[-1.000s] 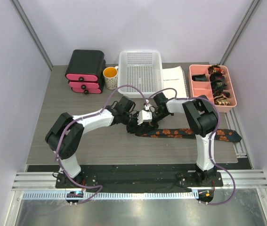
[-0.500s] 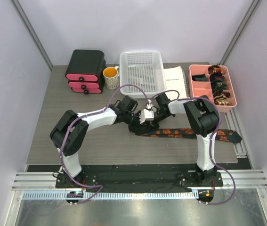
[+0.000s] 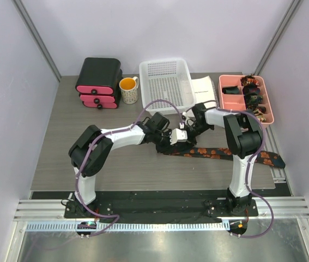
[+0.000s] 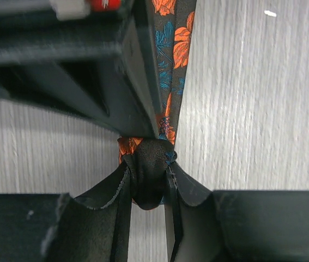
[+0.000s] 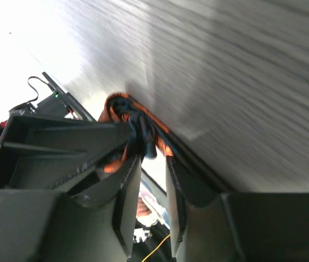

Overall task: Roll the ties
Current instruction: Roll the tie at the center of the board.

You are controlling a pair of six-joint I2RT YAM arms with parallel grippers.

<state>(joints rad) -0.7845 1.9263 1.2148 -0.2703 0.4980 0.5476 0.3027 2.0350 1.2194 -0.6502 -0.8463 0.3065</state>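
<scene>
I count two robot arms, a left arm (image 3: 121, 134) and a right arm (image 3: 241, 136). In the middle of the frame there is one long tie (image 3: 214, 153). At the upper right stands one pink tray (image 3: 231, 102) with about four rolled ties (image 3: 252, 90) in it; the exact number is hard to tell. Along the top there is one white basket (image 3: 165, 82), one yellow mug (image 3: 128, 88), one black-and-pink drawer box (image 3: 98, 76) and one printed paper (image 3: 203, 90).

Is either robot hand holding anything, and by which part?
The left hand pinches the tie by its rolled end; the right hand is just opening, with the tie still between its fingers.
</scene>
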